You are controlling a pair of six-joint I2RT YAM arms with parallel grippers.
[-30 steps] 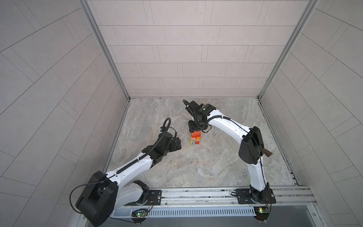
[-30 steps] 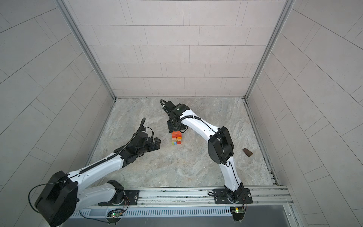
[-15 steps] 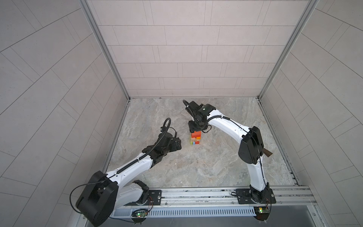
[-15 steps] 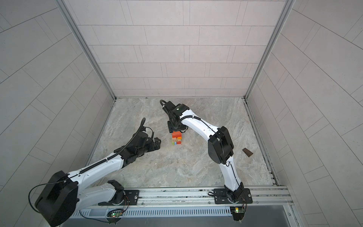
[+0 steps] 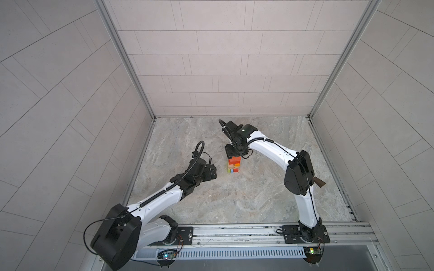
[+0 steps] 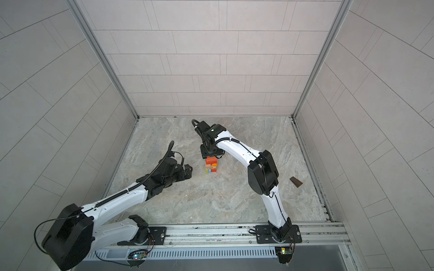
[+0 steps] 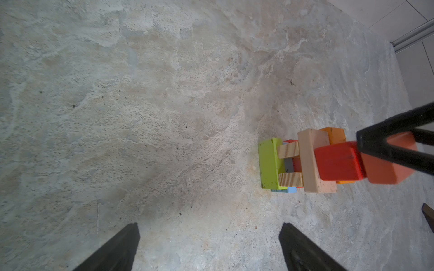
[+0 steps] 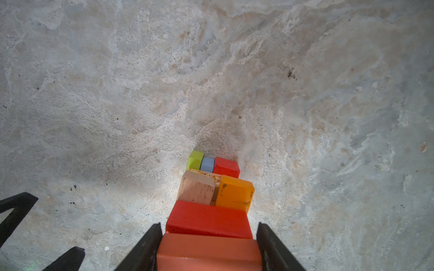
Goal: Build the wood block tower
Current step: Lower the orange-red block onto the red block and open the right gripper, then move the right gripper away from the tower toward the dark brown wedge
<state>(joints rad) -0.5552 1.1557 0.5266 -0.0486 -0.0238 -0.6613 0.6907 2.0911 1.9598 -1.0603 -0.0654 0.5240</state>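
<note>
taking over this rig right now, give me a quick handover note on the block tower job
Left gripper: open, empty, apart from the tower.
Right gripper: jaws flank the salmon block at the very top, on the red block; gripping or released, cannot tell.
Done: crossed layers stacked up to that red and salmon top.
Left: clear the right gripper, then add the dark brown block lying apart on the right.

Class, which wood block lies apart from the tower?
The dark brown block, lying alone on the floor; every other block is stacked in the tower.
</note>
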